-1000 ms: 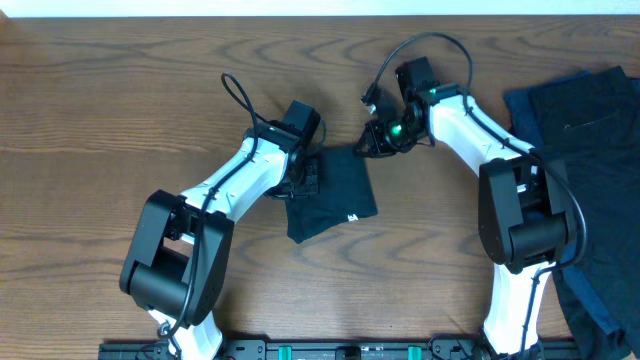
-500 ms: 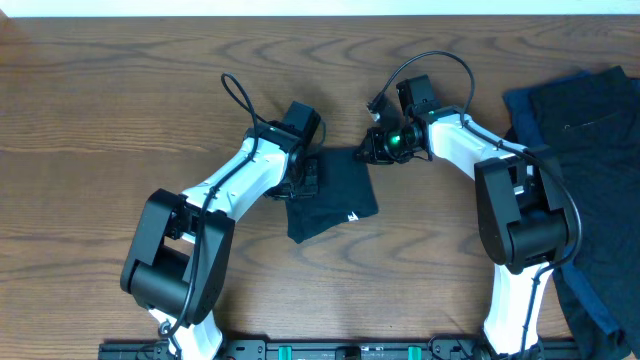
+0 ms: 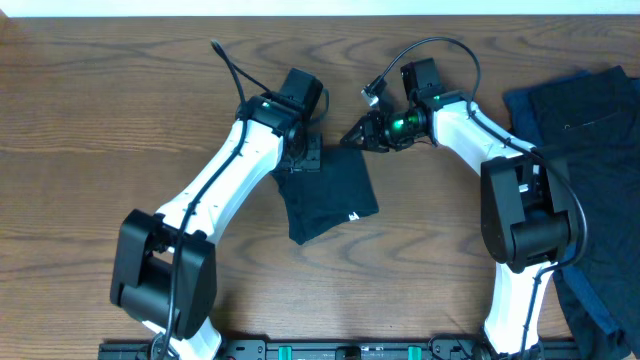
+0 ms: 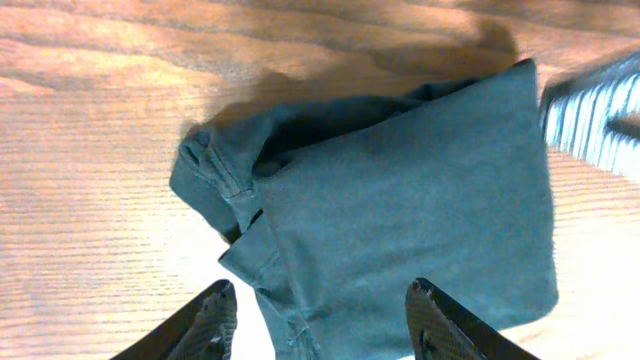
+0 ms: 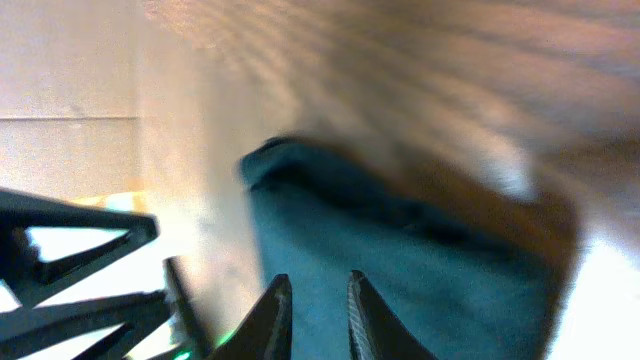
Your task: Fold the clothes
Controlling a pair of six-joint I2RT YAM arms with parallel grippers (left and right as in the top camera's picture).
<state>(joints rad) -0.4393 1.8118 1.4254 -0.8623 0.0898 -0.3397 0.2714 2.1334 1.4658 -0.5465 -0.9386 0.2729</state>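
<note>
A very dark folded T-shirt (image 3: 325, 195) with a small white label (image 3: 353, 217) lies mid-table. My left gripper (image 3: 300, 160) hovers over its far left edge. In the left wrist view the T-shirt (image 4: 400, 200) lies below my left gripper (image 4: 325, 315), whose jaws are wide apart and hold nothing. My right gripper (image 3: 352, 138) is at the shirt's far right corner. In the right wrist view its fingers (image 5: 270, 315) are only narrowly apart above the cloth (image 5: 420, 290), with nothing between them.
A pile of dark navy garments (image 3: 595, 170) with a mid-blue one (image 3: 520, 100) at its edge lies at the right side of the wooden table (image 3: 100, 120). Cables loop above both wrists.
The left arm has stretched out and its gripper shifted slightly toward the far side. The right gripper has moved left toward the shirt's far right corner.
</note>
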